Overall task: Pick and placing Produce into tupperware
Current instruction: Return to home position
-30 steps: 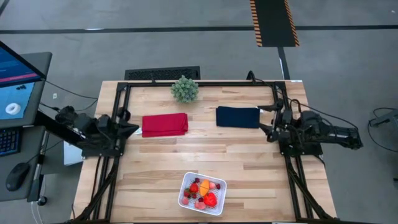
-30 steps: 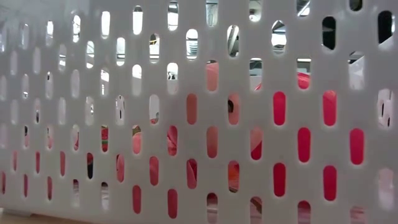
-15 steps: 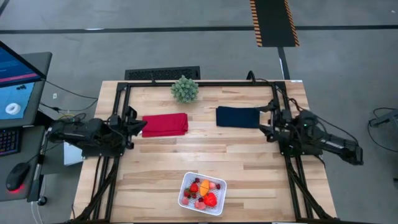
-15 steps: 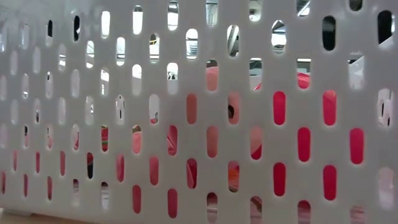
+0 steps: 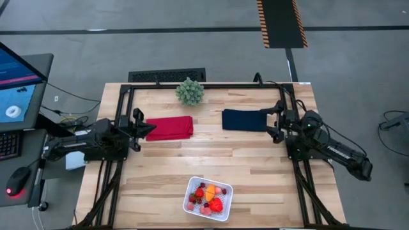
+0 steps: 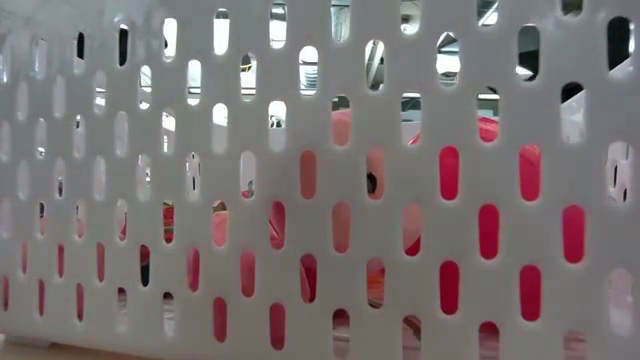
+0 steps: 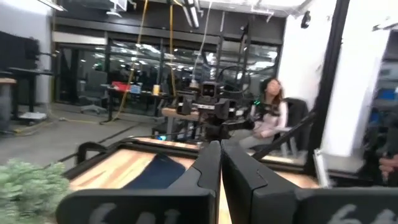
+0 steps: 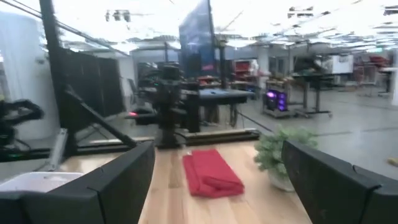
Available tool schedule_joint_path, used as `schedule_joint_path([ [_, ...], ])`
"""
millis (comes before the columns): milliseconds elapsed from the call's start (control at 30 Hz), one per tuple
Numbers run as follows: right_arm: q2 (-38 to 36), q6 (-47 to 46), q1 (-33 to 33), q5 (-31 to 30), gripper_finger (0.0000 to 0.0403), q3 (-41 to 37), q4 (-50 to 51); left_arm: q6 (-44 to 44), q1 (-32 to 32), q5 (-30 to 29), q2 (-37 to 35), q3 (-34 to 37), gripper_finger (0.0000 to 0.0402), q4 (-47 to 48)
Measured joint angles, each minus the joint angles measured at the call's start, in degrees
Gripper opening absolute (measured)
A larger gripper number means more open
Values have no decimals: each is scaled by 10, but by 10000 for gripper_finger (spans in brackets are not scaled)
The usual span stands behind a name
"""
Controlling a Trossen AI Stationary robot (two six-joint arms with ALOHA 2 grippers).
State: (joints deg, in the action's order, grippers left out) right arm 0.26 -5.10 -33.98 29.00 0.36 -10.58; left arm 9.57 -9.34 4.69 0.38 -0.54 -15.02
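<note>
The white square tupperware (image 5: 208,198) sits near the table's near edge, midway across. The produce (image 5: 209,197) lies inside it: a red pepper-like piece (image 5: 217,205), an orange piece (image 5: 209,190), strawberries and pinkish bits. In the low view the slotted wall of the tupperware (image 6: 300,130) fills the picture, with red and pink produce (image 6: 450,190) showing through the slots. My left gripper (image 5: 148,128) (image 7: 221,152) is shut, at the table's left side beside the red cloth. My right gripper (image 5: 273,122) (image 8: 217,152) is open wide, at the right side beside the navy cloth.
A folded red cloth (image 5: 169,128) and a folded navy cloth (image 5: 244,120) lie on the far half of the table. A bushy green plant (image 5: 190,91) stands at the far edge. A black frame rail (image 5: 204,85) borders the table. A seated person (image 7: 273,112) shows beyond the right arm.
Both arms have shifted. The left arm's rear links swung toward the near edge and its gripper edged toward the red cloth. The right arm's rear links also dropped toward the near edge, and its gripper stayed by the navy cloth. The tupperware and produce kept still.
</note>
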Motion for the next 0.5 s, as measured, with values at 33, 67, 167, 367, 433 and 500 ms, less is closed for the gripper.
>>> schedule_joint_path([
  [33, 4, 8, 3, -16, 374, 0, 2, -9, -1, -4, 0, 0, 2, 6],
  [67, 9, 25, 6, -40, 374, 0, 12, -20, -2, -16, 0, 0, 2, 20],
  [167, 16, 55, 10, -100, 374, 0, 43, -23, -2, -57, 0, 0, 2, 80],
  [367, 16, -84, 17, -109, 374, 0, 72, 17, -1, -65, 16, -5, 2, 141],
  [433, 16, -105, 17, -109, 374, 0, 71, 11, -2, -67, 16, -5, 2, 141],
  [500, 16, -114, 17, -109, 374, 0, 72, 5, -1, -68, 16, -6, 2, 144],
])
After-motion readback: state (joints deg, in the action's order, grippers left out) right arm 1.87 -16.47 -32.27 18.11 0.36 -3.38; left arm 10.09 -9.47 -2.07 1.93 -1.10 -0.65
